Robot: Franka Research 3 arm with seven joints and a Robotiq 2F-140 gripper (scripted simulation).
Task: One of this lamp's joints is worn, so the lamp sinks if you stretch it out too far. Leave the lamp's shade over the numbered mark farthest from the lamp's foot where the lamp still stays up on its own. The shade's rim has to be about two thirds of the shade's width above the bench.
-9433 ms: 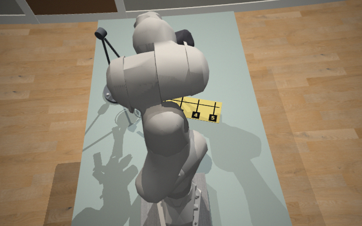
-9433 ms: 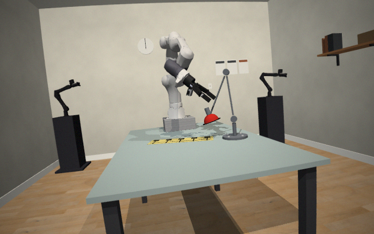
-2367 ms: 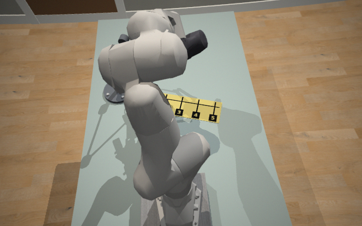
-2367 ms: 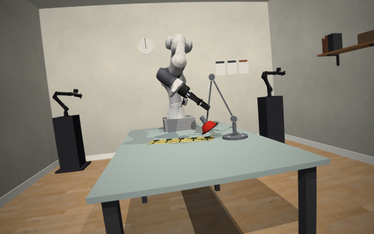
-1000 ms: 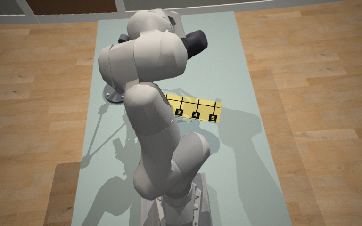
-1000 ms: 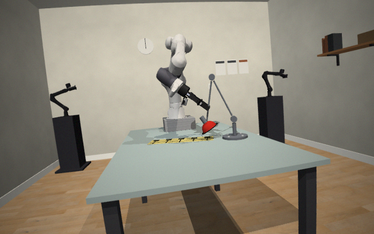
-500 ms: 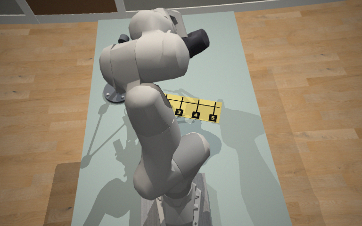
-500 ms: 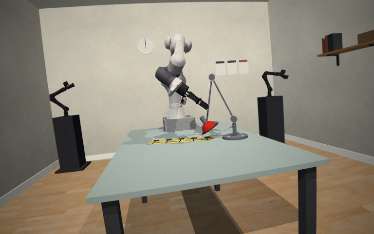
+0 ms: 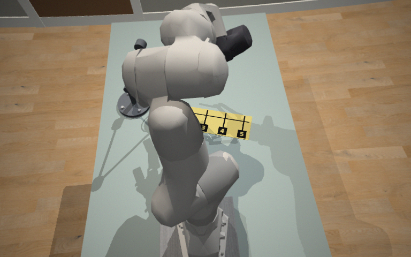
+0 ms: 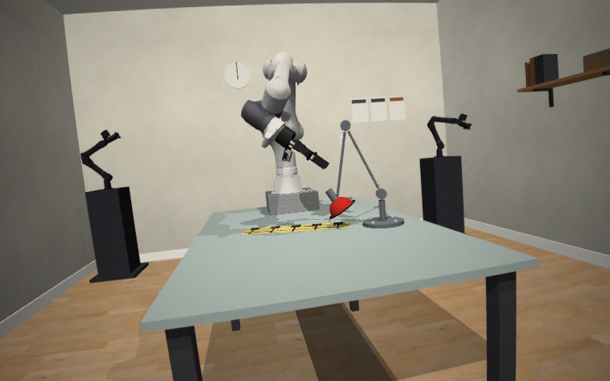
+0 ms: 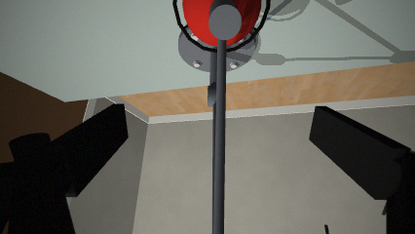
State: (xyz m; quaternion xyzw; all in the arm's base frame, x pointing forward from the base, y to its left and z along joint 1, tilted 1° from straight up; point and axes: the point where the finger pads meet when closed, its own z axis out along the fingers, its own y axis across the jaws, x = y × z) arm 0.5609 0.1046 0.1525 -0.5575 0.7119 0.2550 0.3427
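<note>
Pincer [image 10: 318, 158] [image 11: 219, 122] agape (nothing gripped) above a pale green bench [image 9: 251, 75] [image 10: 314, 269] [image 11: 122, 54], wooden floor [image 9: 348, 121] [image 10: 252, 350] [image 11: 170, 99] below.

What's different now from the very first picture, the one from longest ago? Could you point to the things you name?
The lamp's top joint [image 9: 140, 44] [image 10: 345, 125] moved away from the wall shelf, and the red shade [image 10: 340, 206] [image 11: 195, 17] sank closer to the table [image 10: 314, 269] and tipped more. The arm [image 9: 193, 66] [image 10: 279, 87] moved too. The lamp's foot [image 9: 132, 104] [image 10: 383, 222] and yellow strip [image 9: 230, 122] [image 10: 294, 228] stayed put.
</note>
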